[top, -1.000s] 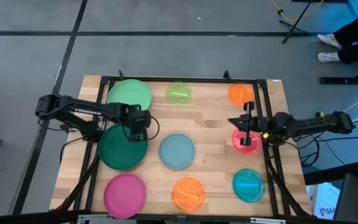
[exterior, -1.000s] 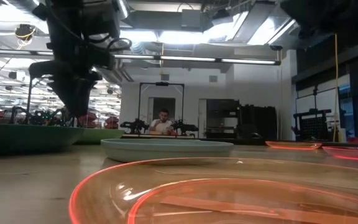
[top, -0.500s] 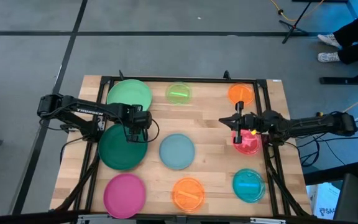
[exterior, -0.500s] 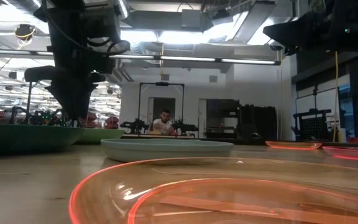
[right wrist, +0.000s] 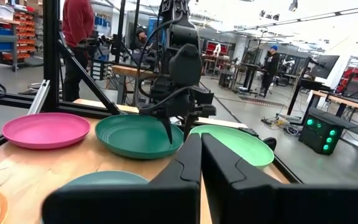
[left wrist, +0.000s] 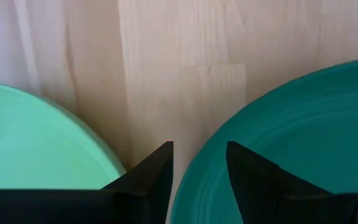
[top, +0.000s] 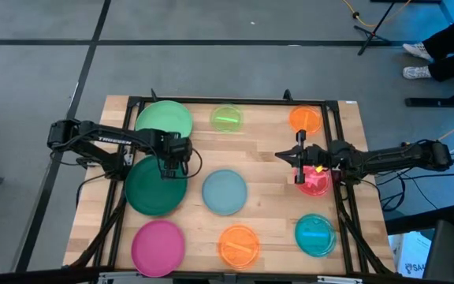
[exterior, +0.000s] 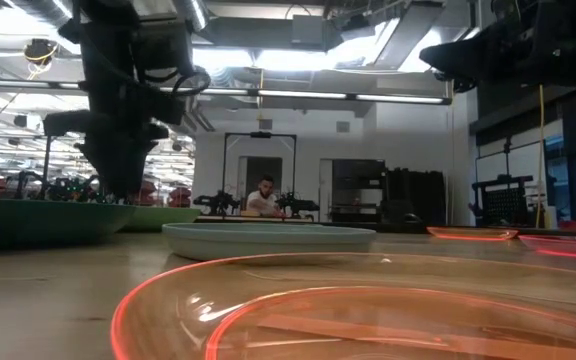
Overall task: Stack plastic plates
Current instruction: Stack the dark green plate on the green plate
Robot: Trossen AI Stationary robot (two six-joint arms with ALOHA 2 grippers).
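Note:
Nine plates lie flat on the wooden table: light green [top: 164, 118], lime [top: 227, 118], orange [top: 306, 118], red-pink [top: 315, 181], grey-blue [top: 225, 192], dark green [top: 152, 189], magenta [top: 158, 244], a second orange [top: 239, 244] and teal [top: 315, 234]. My left gripper [top: 173, 167] points down, open, just above the dark green plate's far right rim [left wrist: 191, 180]. One finger stands over the plate's inside, the other over bare wood beside the light green plate [left wrist: 36, 143]. My right gripper [top: 279, 155] is shut and held level above the table. It points toward the table's left, left of the red-pink plate.
A black frame rail [top: 339, 142] runs along the table's right side near the right arm. Bare wood [top: 247, 154] lies in the middle between the plates. People stand in the room beyond the table [right wrist: 79, 25].
My right gripper has stayed roughly level, and has moved toward the table's left. My left gripper has sunk slightly toward the dark green plate's rim. No plate has moved.

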